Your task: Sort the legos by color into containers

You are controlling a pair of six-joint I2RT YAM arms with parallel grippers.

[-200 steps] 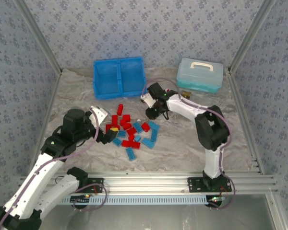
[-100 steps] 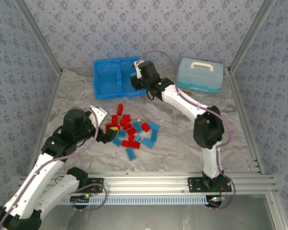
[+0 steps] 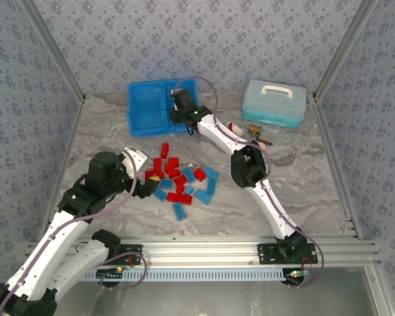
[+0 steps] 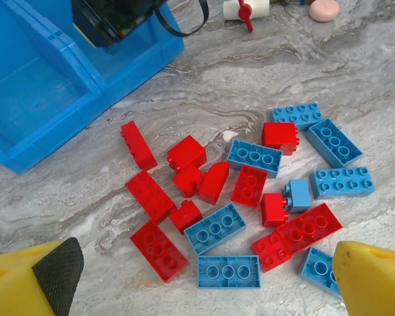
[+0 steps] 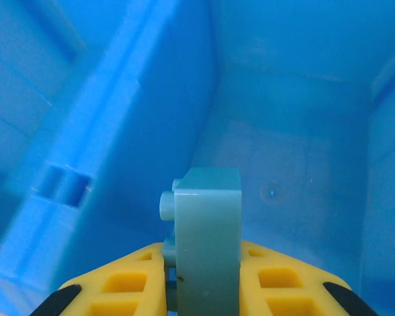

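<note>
Roughly twelve red legos (image 4: 150,195), nine blue legos (image 4: 215,228) (one gripped), two containers (image 3: 145,108).

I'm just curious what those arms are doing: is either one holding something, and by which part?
The right fingers pinch a light blue lego by its lower end, over the blue bin. The left fingers, open above the pile, hold nothing.

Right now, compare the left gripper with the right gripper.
The left gripper is open and empty; the right gripper is shut on a light blue plastic brick. The left gripper hangs over the loose red and blue bricks on the marbled table; the right gripper is over the bright blue plastic bin. Both are yellow-fingered.
</note>
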